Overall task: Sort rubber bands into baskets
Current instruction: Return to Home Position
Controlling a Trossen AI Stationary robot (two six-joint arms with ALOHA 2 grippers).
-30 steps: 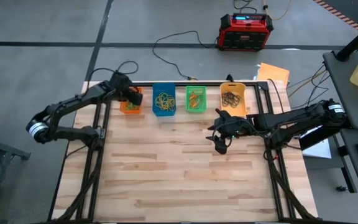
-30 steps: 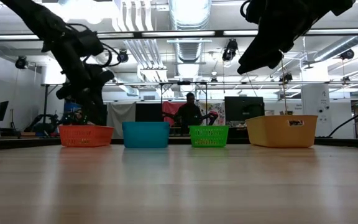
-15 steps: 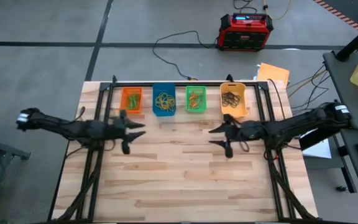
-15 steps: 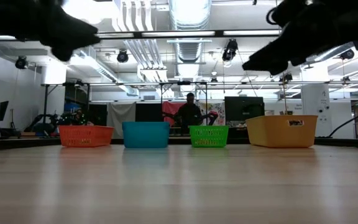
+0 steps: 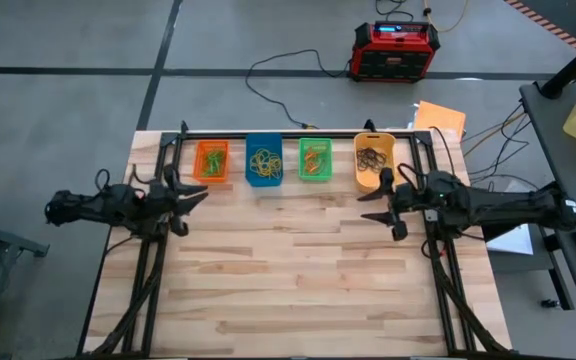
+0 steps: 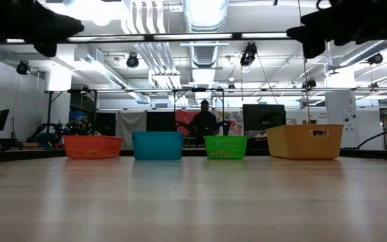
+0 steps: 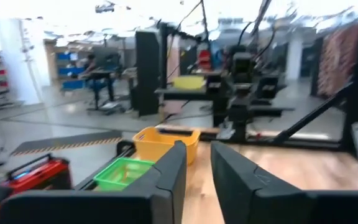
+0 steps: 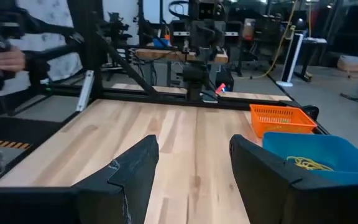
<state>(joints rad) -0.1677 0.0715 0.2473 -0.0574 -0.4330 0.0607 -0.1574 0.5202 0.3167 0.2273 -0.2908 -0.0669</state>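
- Both arms have drawn back toward the side edges of the surface (image 5: 298, 280). One second ago the left gripper (image 7: 197, 144) hung at the orange basket (image 6: 93, 146). It is now left of centre in the high view, fingers a narrow gap apart, holding nothing.
- In the high view the right gripper (image 8: 194, 138) is right of centre, just below the yellow-orange basket (image 6: 305, 142), fingers wide apart, holding nothing.
- Surface: light wooden planks on a black frame.
- Room: grey floor; one red-and-black box (image 5: 396, 50), upper centre-right; one person (image 6: 205, 121) behind the baskets in the low view.
- Baskets: four, in one row along the upper edge: orange basket, blue basket (image 6: 157, 145), green basket (image 6: 224, 147), yellow-orange basket.
- The rubber bands (image 5: 262, 160) lie in all four: green in orange, yellow in blue, orange in green, black in yellow-orange. They are too tangled to count.
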